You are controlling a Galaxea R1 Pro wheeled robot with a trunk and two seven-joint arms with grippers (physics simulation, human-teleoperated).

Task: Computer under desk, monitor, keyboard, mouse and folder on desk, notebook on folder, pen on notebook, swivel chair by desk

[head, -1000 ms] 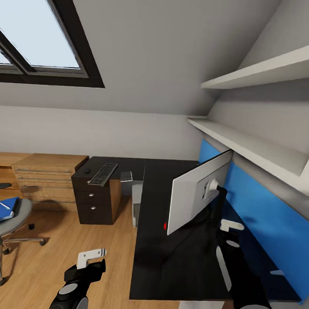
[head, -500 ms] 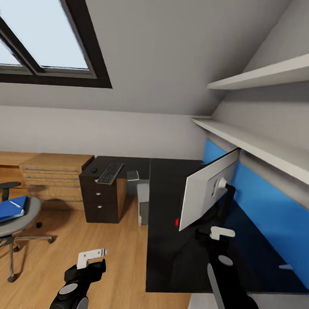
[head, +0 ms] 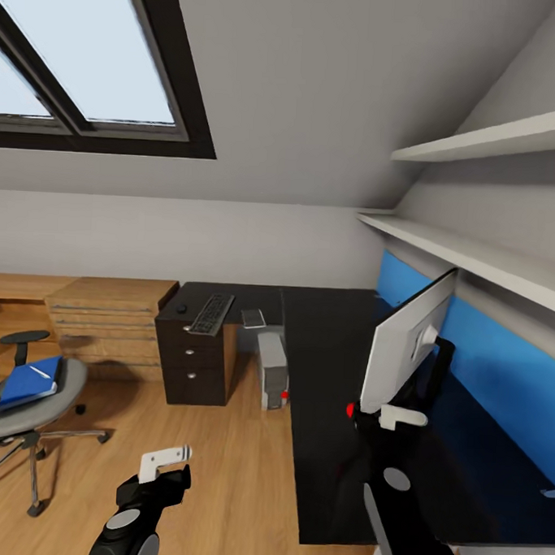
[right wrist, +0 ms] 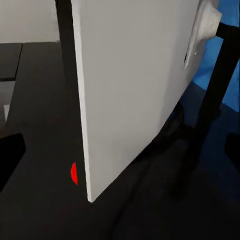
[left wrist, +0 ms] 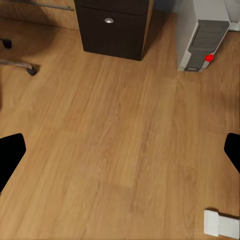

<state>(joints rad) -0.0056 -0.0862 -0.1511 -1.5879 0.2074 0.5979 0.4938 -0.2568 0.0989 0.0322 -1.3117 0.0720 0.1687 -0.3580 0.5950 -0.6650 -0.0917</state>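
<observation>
The white-backed monitor point(head: 406, 346) stands on the black desk point(head: 324, 467), its stand against the blue wall panel. My right gripper point(head: 400, 417) is open just in front of the monitor's point(right wrist: 135, 85) lower edge, without touching it. A dark keyboard point(head: 211, 313) and a black mouse point(head: 181, 308) lie on the dark drawer cabinet point(head: 193, 363). The grey computer tower point(head: 273, 367) stands on the floor by the desk's edge. A blue folder point(head: 29, 381) with a thin white item on it rests on the swivel chair point(head: 39, 407). My left gripper point(head: 162, 467) hangs open over the floor.
A light wooden dresser point(head: 104, 317) stands against the back wall, left of the cabinet. White shelves point(head: 474, 255) jut out above the desk. Wooden floor point(left wrist: 120, 125) spreads between chair, the tower point(left wrist: 202, 37) and the desk. A small grey flat item point(head: 253, 318) lies at the desk's far corner.
The whole view has swung, so desk, monitor and chair sit further right in the picture. The right gripper now sits closer under the monitor's lower edge. The left arm holds its pose.
</observation>
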